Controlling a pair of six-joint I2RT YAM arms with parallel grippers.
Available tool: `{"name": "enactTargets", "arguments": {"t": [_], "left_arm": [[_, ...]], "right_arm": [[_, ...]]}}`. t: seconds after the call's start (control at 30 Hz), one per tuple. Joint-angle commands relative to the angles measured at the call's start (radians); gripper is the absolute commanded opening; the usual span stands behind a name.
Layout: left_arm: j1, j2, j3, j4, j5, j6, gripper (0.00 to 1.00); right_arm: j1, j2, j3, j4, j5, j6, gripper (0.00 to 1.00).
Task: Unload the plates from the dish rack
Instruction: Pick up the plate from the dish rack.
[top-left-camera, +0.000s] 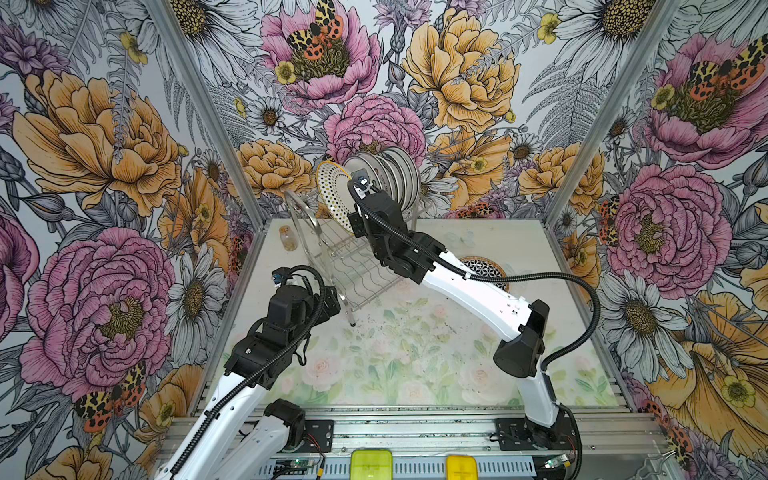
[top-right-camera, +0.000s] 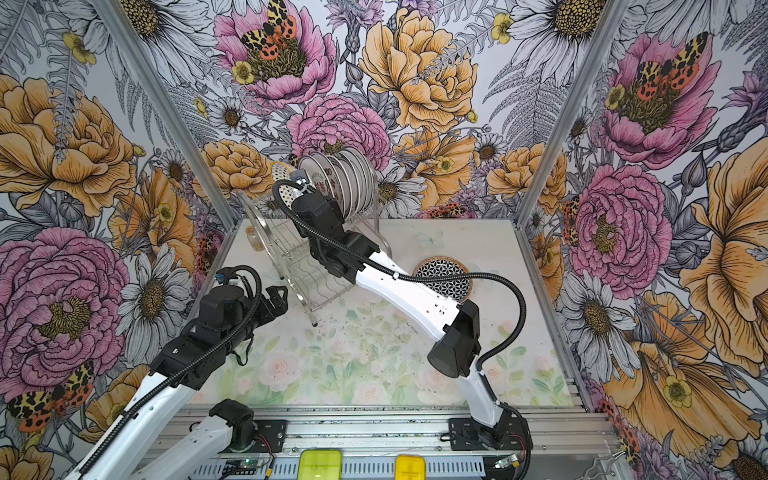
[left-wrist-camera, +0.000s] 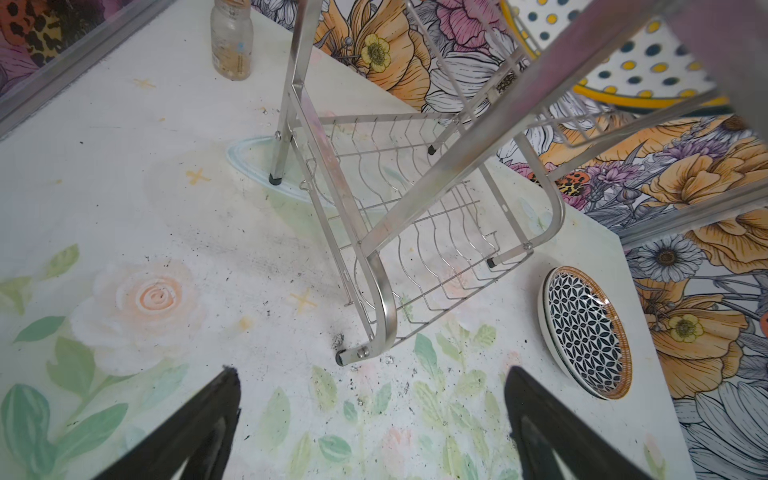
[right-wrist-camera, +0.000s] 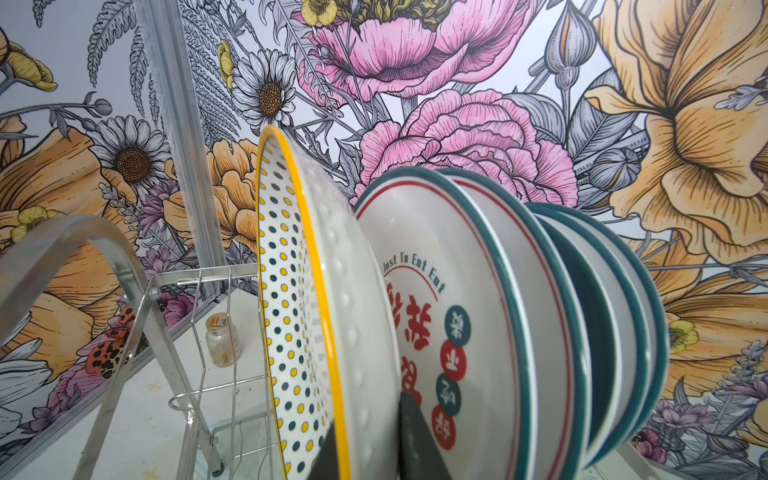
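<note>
Right claw (right-wrist-camera: 370, 436) found closed on the lower rim of the dotted plate (right-wrist-camera: 299, 291), one dark finger against its spotted face and the other against its plain white back. Left claw (left-wrist-camera: 374, 428) found spread wide with nothing between its fingers, hanging above the table (left-wrist-camera: 124, 187) at about 9 o'clock of the surface in both top views, near the rack's closest end hoop. Dish rack (top-left-camera: 332, 253), the largest item, stands at roughly 11 o'clock on the table and runs away toward the back wall. Teal-rimmed plates (right-wrist-camera: 540, 311), several in number, stand on edge in the upper tier at the rack's 12 o'clock end, packed face to back. The nearest one bears red characters and the words "Just To Eat Eat". The dotted plate, yellow-edged, stands upright just beside that row on its 9 o'clock side in the top views. Patterned plate (left-wrist-camera: 586, 332), black-and-white lattice with an orange rim, lies flat on the table at 2 o'clock, apart from the rack and partly hidden by the right arm in both top views. Jar (left-wrist-camera: 230, 37), small and clear, stands upright at 10 o'clock near the left wall.
</note>
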Motion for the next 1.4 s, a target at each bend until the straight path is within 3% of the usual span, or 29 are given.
{"name": "enactTargets", "arguments": {"t": [0.0, 0.27, 0.47, 1.37], "left_arm": [[0.012, 0.014, 0.007, -0.021, 0.018, 0.031, 0.99], [0.017, 0.021, 0.02, -0.043, -0.014, 0.041, 0.99], [0.023, 0.025, 0.029, -0.053, -0.02, 0.045, 0.99], [0.052, 0.044, 0.045, -0.053, -0.048, -0.018, 0.99]], "right_arm": [[0.024, 0.066, 0.063, -0.017, -0.005, -0.104, 0.0], [0.07, 0.176, 0.215, -0.006, 0.144, -0.239, 0.0], [0.081, 0.184, 0.227, 0.071, 0.194, -0.288, 0.0], [0.116, 0.132, 0.247, 0.372, 0.229, -0.456, 0.0]]}}
